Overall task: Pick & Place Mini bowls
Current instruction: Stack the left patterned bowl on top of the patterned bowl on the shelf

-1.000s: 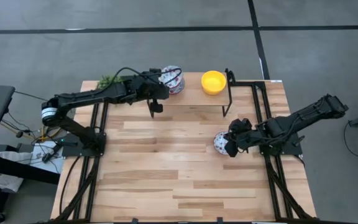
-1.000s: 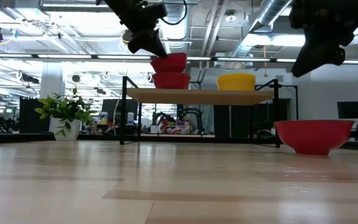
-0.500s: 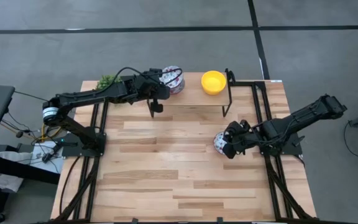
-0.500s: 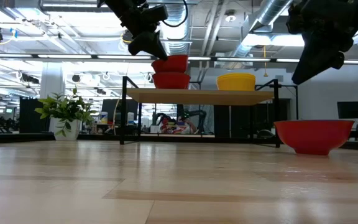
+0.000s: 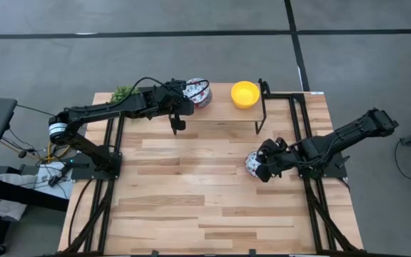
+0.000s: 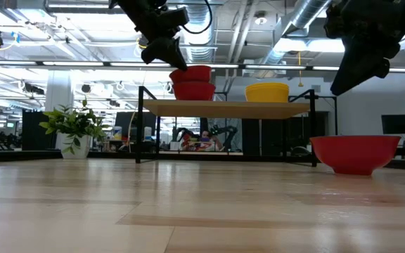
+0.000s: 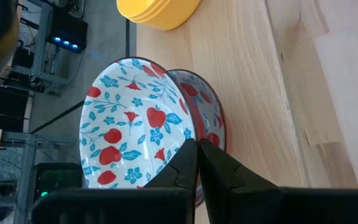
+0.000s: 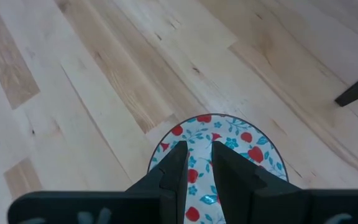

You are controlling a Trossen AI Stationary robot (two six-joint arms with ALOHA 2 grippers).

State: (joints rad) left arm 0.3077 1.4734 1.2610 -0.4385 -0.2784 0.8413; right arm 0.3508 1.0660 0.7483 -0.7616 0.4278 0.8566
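Two floral mini bowls stand nested on the raised shelf [image 6: 223, 107] at the far side. The upper bowl [image 7: 129, 118] tilts inside the lower bowl [image 7: 207, 106], red outside in the low view [image 6: 193, 91]. My left gripper [image 7: 197, 144] is shut on the upper bowl. Yellow mini bowls [image 5: 245, 93] sit stacked on the shelf to the right. A third floral bowl [image 5: 250, 164] rests on its base on the table at the right. My right gripper [image 6: 350, 84] hangs above it [image 8: 241, 143], slightly open and touching nothing. My left gripper pinches the upper floral bowl's rim [image 7: 182, 140], one finger inside the bowl and one outside. It comes slanting down from the table's left side. The bowl is tilted, its lower part resting in the lower bowl on the shelf [image 6: 190, 73].
A small green potted plant [image 5: 123, 93] stands at the shelf's left end. The shelf's black legs [image 5: 263, 107] stand between the two arms. Bare wooden table [image 5: 191, 193] spreads across the near half.
My left gripper has sunk a little, and the tilted upper bowl has settled lower into the bowl beneath it. My right gripper has sunk slightly, over the floral bowl on the table.
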